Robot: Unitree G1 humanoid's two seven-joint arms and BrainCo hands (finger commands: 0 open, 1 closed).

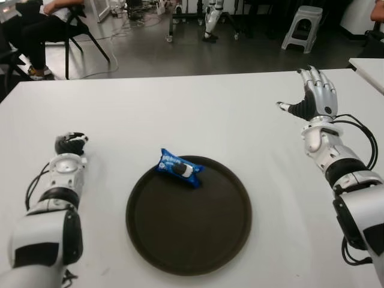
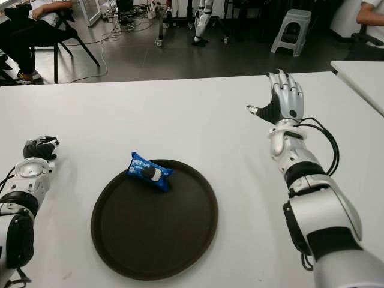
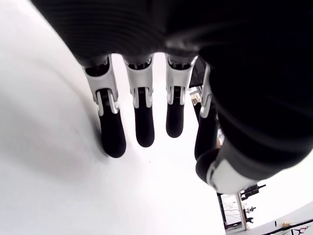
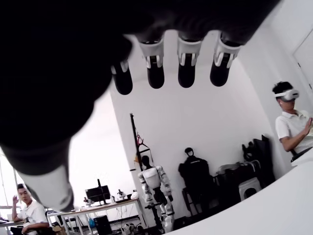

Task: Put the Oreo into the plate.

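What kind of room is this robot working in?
Probably a robotics lab: another white humanoid robot stands by the wall, a person wearing a headset is nearby, and cables trail across the grey floor.

Oreo (image 1: 179,169): wrapper print too small to read. Left hand (image 1: 71,143): fingertips hidden behind its own wrist in the eye views. Seated person (image 1: 42,24): cut off at the top edge (upper body out of view). Counter (image 1: 180,114): cut off at both sides.

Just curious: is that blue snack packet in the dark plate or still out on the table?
In. The Oreo packet lies on the plate, at its far rim.
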